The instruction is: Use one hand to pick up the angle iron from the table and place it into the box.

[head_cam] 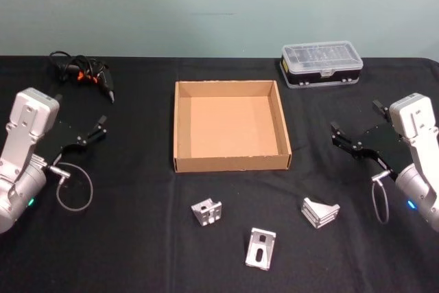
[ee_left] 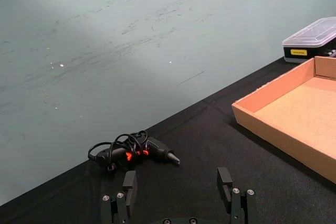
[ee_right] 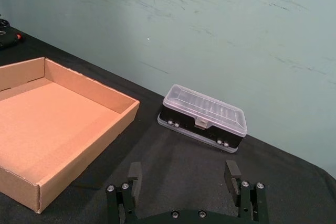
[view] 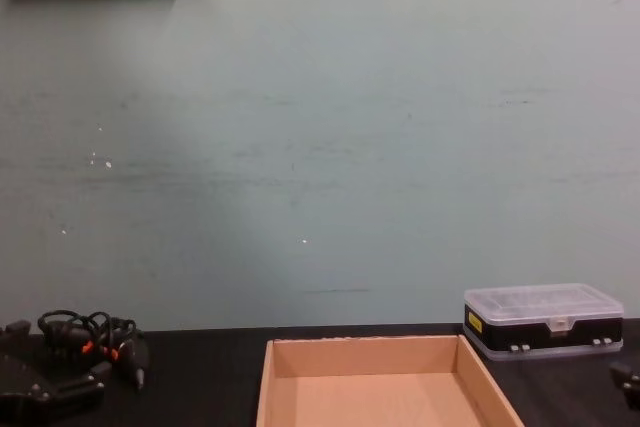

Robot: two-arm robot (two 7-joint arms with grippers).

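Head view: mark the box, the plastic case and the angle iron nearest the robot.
box (head_cam: 230, 127), head view, on its bare cardboard floor.
plastic case (head_cam: 322, 58), head view, on its clear lid.
nearest angle iron (head_cam: 260, 248), head view, on the middle of its upturned metal face.

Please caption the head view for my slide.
Three angle irons lie before the empty box; left gripper and right gripper hover open.

Head looks down, chest seemingly level; both share the box (head_cam: 232, 163).
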